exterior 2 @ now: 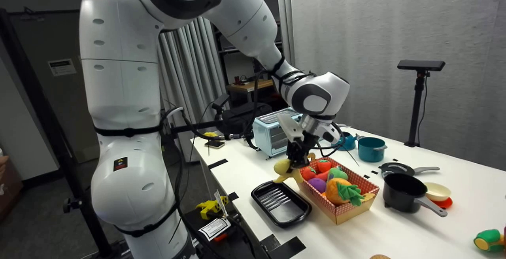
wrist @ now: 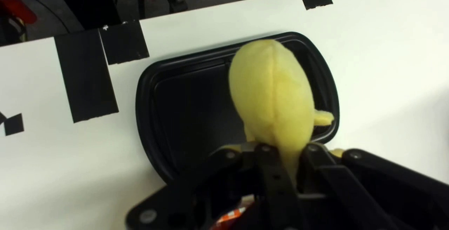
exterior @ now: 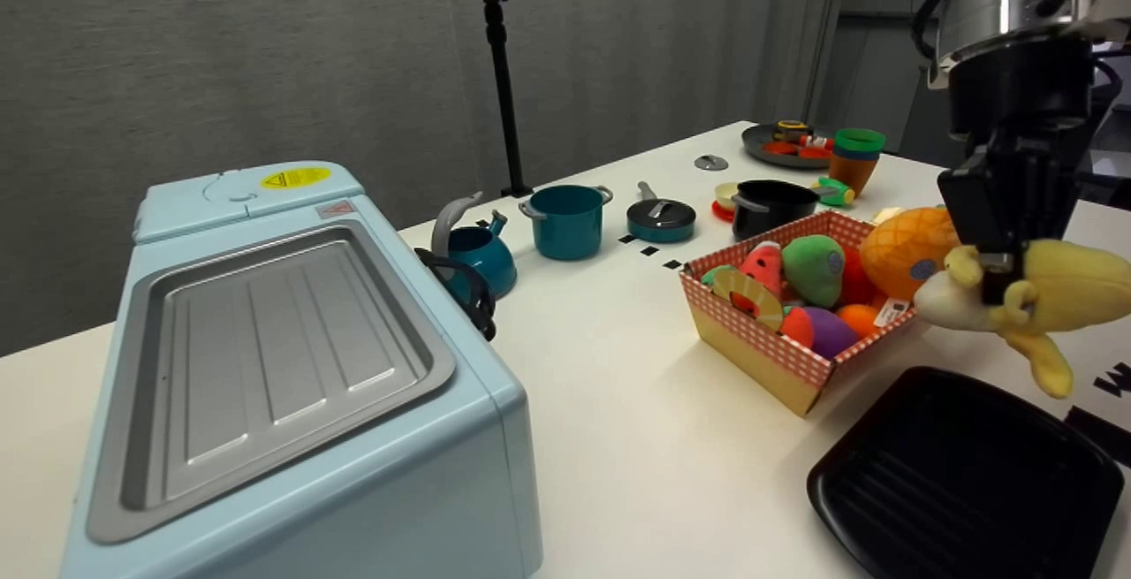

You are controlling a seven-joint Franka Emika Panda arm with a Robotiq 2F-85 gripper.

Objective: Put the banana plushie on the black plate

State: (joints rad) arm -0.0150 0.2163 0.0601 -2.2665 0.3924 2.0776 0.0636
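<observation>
The banana plushie is yellow, with a pale tip and small limbs. It shows in both exterior views (exterior: 1078,283) (exterior 2: 282,167) and in the wrist view (wrist: 272,89). My gripper (exterior: 1003,278) is shut on its narrower part and holds it up off the table. The gripper also shows in the wrist view (wrist: 289,152), its fingers on both sides of the plush. The black plate (exterior: 963,473) lies flat on the table below the plushie, also visible in an exterior view (exterior 2: 286,207). In the wrist view the plushie covers the right part of the plate (wrist: 196,110).
A red-checked basket (exterior: 751,362) of plush fruit stands right beside the plate and also shows in an exterior view (exterior 2: 319,207). A light blue toaster oven (exterior: 477,473) stands on the table. A teal pot (exterior: 568,225) and a black pot (exterior: 773,208) stand beyond the basket.
</observation>
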